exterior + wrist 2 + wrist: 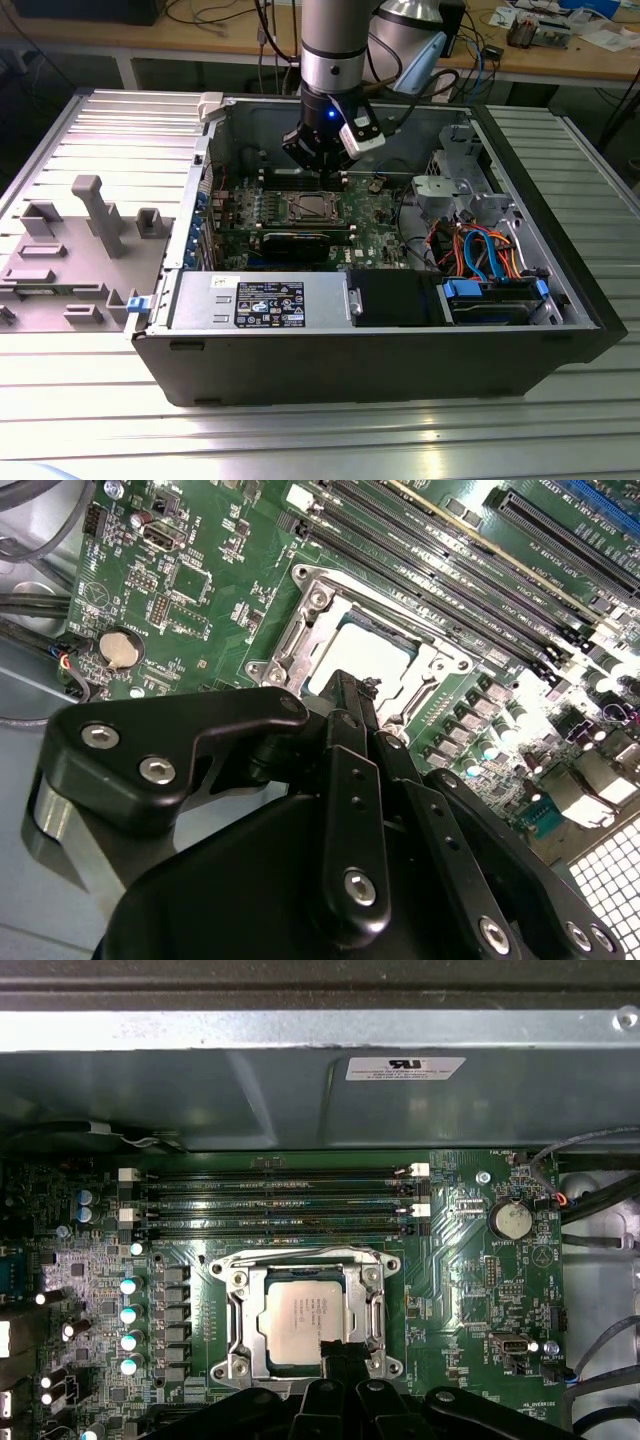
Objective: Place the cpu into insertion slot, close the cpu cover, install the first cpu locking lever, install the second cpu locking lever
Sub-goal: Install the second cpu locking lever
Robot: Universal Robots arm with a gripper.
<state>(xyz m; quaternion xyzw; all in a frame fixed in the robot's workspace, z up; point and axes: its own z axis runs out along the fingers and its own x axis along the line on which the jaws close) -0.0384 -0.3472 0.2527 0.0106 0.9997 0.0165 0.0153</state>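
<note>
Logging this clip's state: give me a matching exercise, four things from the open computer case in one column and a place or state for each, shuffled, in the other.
Things:
1. cpu
2. cpu cover
3. pincer
4. coin battery

Places or states:
A. round, silver, on the green board beside the socket
B. at the socket's edge, over the chip's rim
C. seated in the insertion slot, grey top showing
D. closed down, framing the chip

Pairs: 1-C, 2-D, 3-B, 4-A
</note>
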